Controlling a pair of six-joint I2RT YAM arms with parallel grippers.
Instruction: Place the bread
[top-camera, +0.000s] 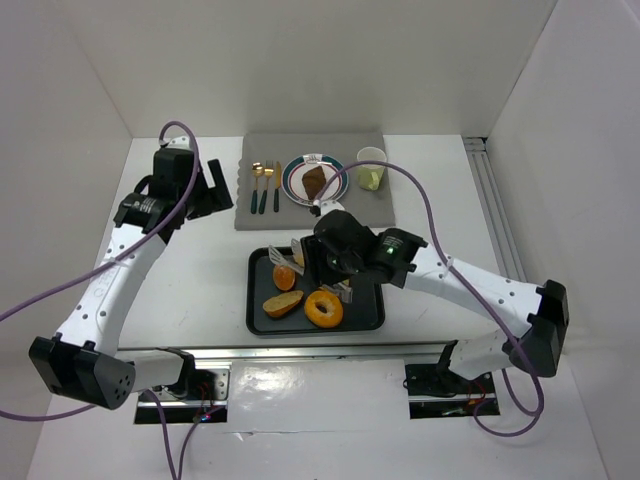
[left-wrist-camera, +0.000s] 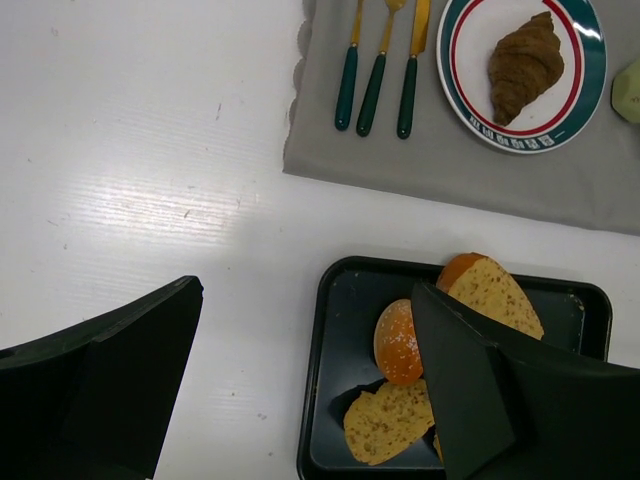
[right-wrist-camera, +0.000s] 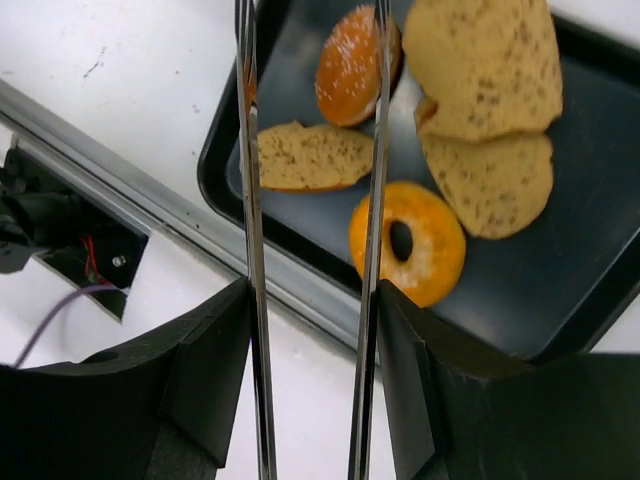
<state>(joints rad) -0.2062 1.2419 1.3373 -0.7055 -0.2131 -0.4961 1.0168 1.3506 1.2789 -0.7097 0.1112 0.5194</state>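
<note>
A black tray (top-camera: 365, 315) near the front holds several breads: a sesame bun (right-wrist-camera: 345, 60), a cut slice (right-wrist-camera: 310, 157), a ring-shaped bagel (right-wrist-camera: 420, 250) and two larger slices (right-wrist-camera: 485, 60). My right gripper (right-wrist-camera: 312, 300) hovers over the tray (right-wrist-camera: 590, 220), shut on metal tongs (right-wrist-camera: 253, 200). The two tong arms stand apart and run toward the bun, with their tips out of the frame. The right gripper also shows in the top view (top-camera: 325, 262). My left gripper (left-wrist-camera: 300, 330) is open and empty, high over the table left of the tray (left-wrist-camera: 325, 330).
A grey placemat (top-camera: 390, 205) at the back carries a green-rimmed plate (top-camera: 292, 172) with a brown croissant (top-camera: 314, 180), several green-handled cutlery pieces (top-camera: 265, 188) and a cup (top-camera: 371, 168). White walls enclose the table. A metal rail (right-wrist-camera: 120, 190) runs along the near edge.
</note>
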